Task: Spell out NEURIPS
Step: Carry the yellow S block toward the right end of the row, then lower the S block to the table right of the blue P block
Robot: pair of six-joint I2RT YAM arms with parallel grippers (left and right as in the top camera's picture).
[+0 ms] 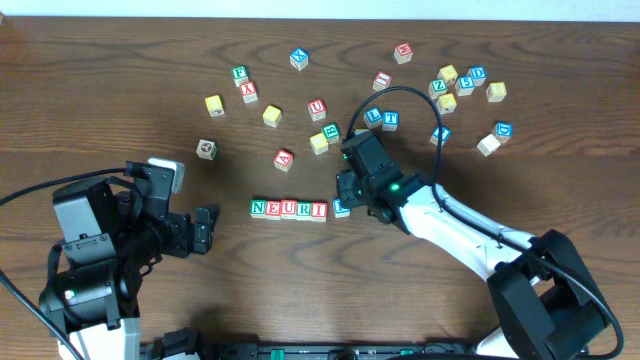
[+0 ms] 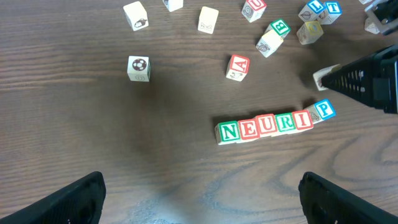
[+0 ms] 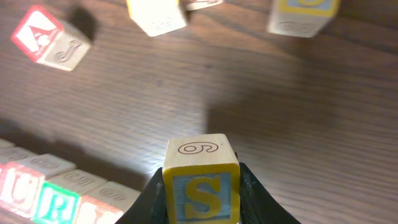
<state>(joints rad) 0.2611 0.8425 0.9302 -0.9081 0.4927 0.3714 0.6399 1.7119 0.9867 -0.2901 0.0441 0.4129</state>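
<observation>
**Overhead:** On the dark wood-grain counter [image 1: 120, 80], a row of wooden letter blocks [image 1: 288, 209] reads N-E-U-R-I. A blue-lettered wooden P block [image 1: 341, 207] sits at its right end, partly under the right tool [image 1: 347, 185]. The left tool [image 1: 207, 229] hangs to the left of the row, fingers apart and empty.

**Left wrist:** The row [image 2: 264, 126] is clearly legible. The P block [image 2: 323, 111] touches the I but is turned askew. Just beyond it, the right tool [image 2: 339, 78] carries a pale block.

**Right wrist:** The right tool [image 3: 201, 194] is clamped on a yellow-framed wooden S block [image 3: 201, 186]. Its front shows a yellow S on blue, and its top bears a curly line drawing. A red-framed wooden A block [image 3: 38, 36] with a drawing on its side lies well apart.

The step in hand appears to be delivering the last letter. The next move calls for setting the S down just right of the P, with the letter facing the same way as the row. The skewed P probably needs squaring up.
</observation>
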